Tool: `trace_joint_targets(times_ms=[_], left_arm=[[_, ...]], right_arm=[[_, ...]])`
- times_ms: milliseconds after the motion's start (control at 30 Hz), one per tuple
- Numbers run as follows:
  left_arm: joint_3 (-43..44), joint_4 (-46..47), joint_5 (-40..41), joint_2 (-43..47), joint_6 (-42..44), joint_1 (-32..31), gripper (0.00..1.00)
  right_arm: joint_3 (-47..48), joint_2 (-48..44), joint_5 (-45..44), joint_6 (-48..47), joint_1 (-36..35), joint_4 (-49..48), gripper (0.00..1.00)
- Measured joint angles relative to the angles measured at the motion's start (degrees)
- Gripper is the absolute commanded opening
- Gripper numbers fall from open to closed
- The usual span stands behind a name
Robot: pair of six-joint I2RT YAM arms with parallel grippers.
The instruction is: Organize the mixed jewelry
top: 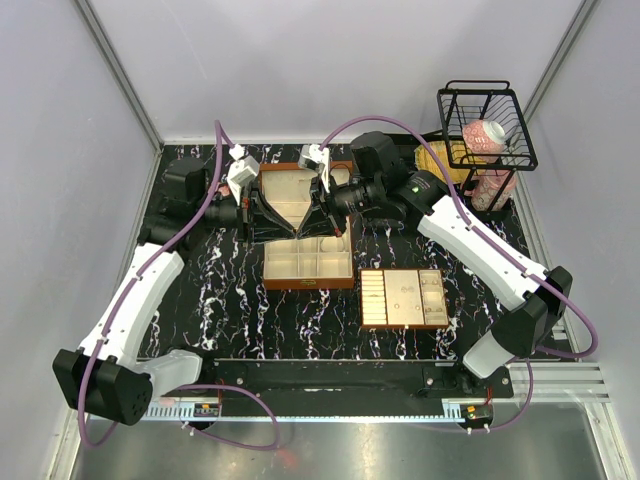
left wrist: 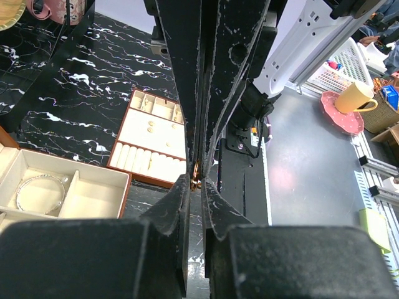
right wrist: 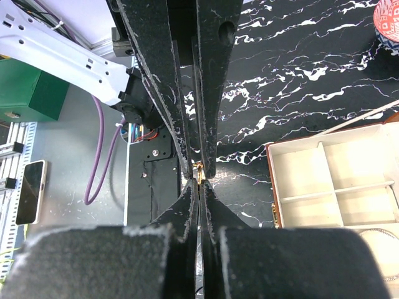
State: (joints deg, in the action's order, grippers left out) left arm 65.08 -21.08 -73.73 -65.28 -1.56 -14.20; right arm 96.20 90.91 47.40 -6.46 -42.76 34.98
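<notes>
My left gripper (top: 262, 208) and right gripper (top: 326, 203) meet tip to tip above the open brown wooden box (top: 307, 282). A tiny coppery ring (left wrist: 196, 181) sits pinched between both pairs of fingertips; it also shows edge-on in the right wrist view (right wrist: 199, 172). The right jaws are pressed together on it. The left jaws stand a narrow gap apart with the ring filling that gap at the tips. A silvery wire hoop (left wrist: 40, 189) lies in a box compartment, and its edge shows in the right wrist view (right wrist: 379, 237). Tiny glinting bits (left wrist: 150, 127) lie in the cream compartment tray (top: 403, 318).
A black wire basket (top: 487, 125) holding a pink can stands at the back right, with a yellow object (top: 440, 160) and a pink cup (top: 492, 188) beside it. The box's raised lid (top: 288, 178) stands behind the grippers. The arm bases sit along the near edge.
</notes>
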Motion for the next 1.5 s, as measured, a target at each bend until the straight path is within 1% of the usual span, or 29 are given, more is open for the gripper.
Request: trace_joint_targets(times_ms=[33,133,167,267,333,600,767,933,1000,1133,1200,1300,1500], left_arm=[[0.0,0.0,0.02,-0.07,0.0,0.0,0.0],[0.0,0.0,0.28,-0.13,-0.02,0.0,0.0],[0.0,0.0,0.33,-0.13,-0.09,-0.02,0.0],[0.0,-0.04,0.94,-0.13,-0.26,-0.13,0.0],[0.02,-0.11,1.73,-0.13,-0.15,-0.17,0.0],[0.5,-3.39,6.08,-0.61,2.84,-0.33,0.0],[1.33,-5.57,9.49,-1.22,4.87,-0.85,0.0],[3.23,-8.24,14.25,-2.47,8.09,-4.92,0.0],[4.13,-9.46,16.24,-3.61,9.55,-7.19,0.0],[6.1,-11.98,22.58,-7.21,13.27,-13.25,0.0],[6.93,-13.07,26.12,-9.18,14.99,-17.14,0.0],[8.33,-14.23,31.21,-12.7,17.55,-22.84,0.0],[12.5,-16.74,41.53,-21.4,22.36,-31.89,0.0]], right_arm=[[0.0,0.0,-0.11,-0.02,0.0,0.02,0.1],[-0.02,0.0,-0.37,-0.24,0.0,0.04,0.25],[-0.02,0.0,-0.59,-0.42,0.0,0.02,0.32],[-0.31,-0.2,-1.86,-0.81,0.02,0.0,0.4],[-0.7,-0.57,-2.54,-1.09,0.0,0.0,0.42],[-1.03,-4.02,-5.42,-1.97,0.0,0.11,0.44],[-1.03,-6.27,-9.14,-2.97,0.13,0.28,0.42],[-1.03,-7.67,-15.32,-3.13,2.43,0.02,0.42],[-1.31,-8.26,-17.33,-1.92,5.6,-0.55,0.41],[-3.67,-10.19,-20.74,1.73,16.85,-2.86,0.41],[-5.99,-11.5,-22.99,3.13,21.2,-4.04,0.4],[-10.86,-14.21,-25.4,5.97,25.59,-4.66,0.4],[-20.61,-19.67,-28.79,9.66,33.73,-5.97,0.4]])
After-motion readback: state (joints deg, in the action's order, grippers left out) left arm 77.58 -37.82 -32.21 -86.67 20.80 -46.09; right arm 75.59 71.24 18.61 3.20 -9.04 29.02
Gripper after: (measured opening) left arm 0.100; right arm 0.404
